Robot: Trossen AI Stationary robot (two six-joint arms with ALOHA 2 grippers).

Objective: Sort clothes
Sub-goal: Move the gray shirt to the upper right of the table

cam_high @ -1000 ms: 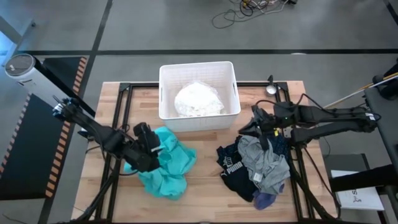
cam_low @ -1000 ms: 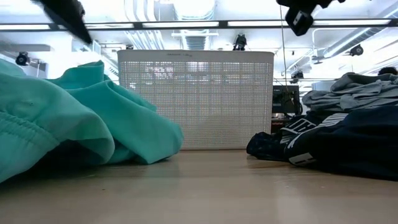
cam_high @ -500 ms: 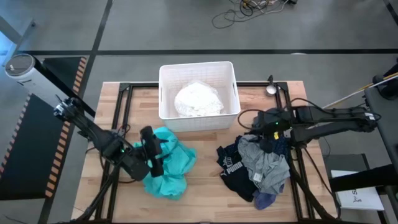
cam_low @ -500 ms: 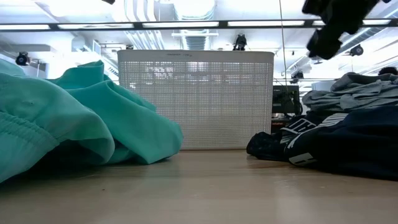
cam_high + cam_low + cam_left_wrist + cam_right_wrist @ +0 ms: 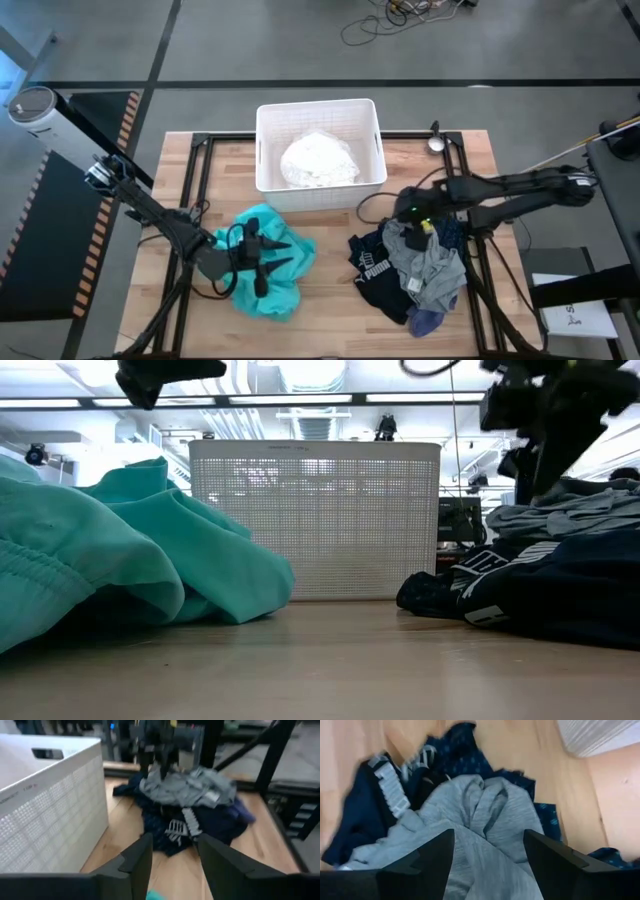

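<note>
A large teal garment (image 5: 285,290) lies crumpled on the table's left half. My left gripper (image 5: 272,257) hovers open over it, pointing nearly level toward the table's right; its wrist view shows nothing between its fingers (image 5: 141,856). On the right a grey garment (image 5: 430,262) lies on top of a navy-black one with white lettering (image 5: 372,272), and a small lavender piece (image 5: 425,322) sticks out at the pile's near end. My right gripper (image 5: 490,855) stands open just above the grey garment's far end, pointing steeply down. A white garment (image 5: 318,160) lies in the bin (image 5: 262,150).
The white perforated bin (image 5: 315,520) stands at the table's far middle. Bare wood (image 5: 330,285) shows between the two piles. Black frame rails (image 5: 196,190) run along both sides of the table. A small silver object (image 5: 437,142) sits at the far right.
My left gripper has tipped up from pointing down to nearly level and has shifted toward the table's right over the teal garment. My right gripper has tipped downward and has sunk toward the grey garment. The clothes lie as before.
</note>
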